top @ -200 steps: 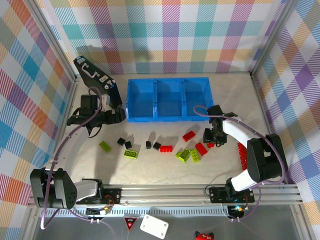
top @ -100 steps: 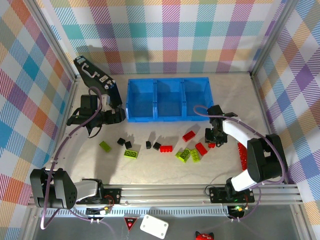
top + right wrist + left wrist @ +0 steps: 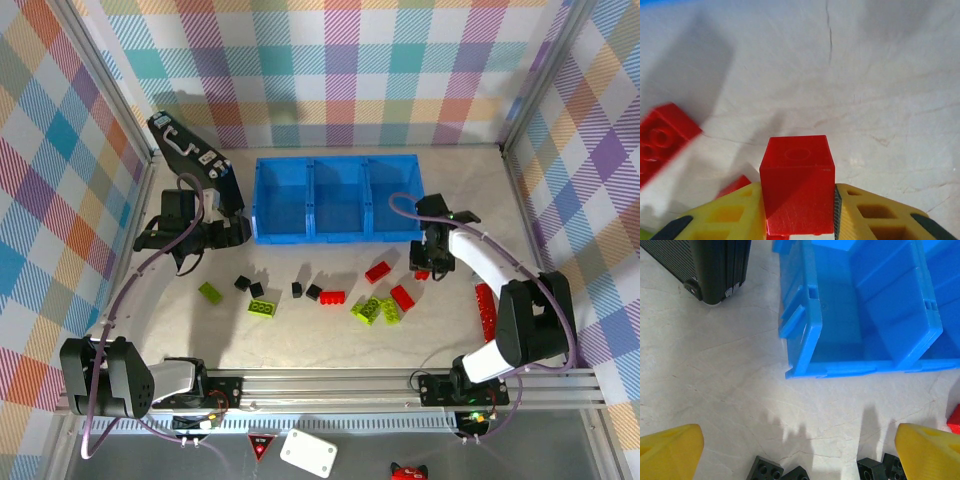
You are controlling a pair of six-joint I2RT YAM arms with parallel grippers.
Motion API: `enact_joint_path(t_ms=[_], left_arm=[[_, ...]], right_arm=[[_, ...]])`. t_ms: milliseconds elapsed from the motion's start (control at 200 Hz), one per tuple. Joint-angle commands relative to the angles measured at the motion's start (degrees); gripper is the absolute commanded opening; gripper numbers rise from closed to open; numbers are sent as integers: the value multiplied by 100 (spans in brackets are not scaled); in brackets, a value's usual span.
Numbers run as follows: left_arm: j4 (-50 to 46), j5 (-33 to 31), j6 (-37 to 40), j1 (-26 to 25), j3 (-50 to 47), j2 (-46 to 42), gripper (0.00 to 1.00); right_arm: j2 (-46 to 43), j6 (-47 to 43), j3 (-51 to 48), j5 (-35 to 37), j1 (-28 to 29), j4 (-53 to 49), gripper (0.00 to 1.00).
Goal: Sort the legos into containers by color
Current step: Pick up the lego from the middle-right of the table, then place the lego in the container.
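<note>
Pale tabletop (image 3: 300,335), centre right: right gripper (image 3: 797,212) pinches a small red plastic brick (image 3: 797,180) for the blue plastic tray (image 3: 338,238); left gripper (image 3: 800,450) gapes.

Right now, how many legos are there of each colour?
Red legos: 4, counting one red lego held in the right gripper jaws
Lime legos: 4
Black legos: 4
Total: 12
</note>
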Motion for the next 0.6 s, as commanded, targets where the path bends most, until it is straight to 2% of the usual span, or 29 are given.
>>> enact_joint_path(t_ms=[0,235,595], left_arm=[[3,30,90,-34,-44,-140,98],[19,97,82,-34,-79,-127,98],[-36,-39,117,-44,-91,-46,98]], right_arm=[[-65,-1,536,-129,31,-456,35],[572,-214,1766,-234,49,-592,34],[2541,-570,3965,-365,51,-735,34]])
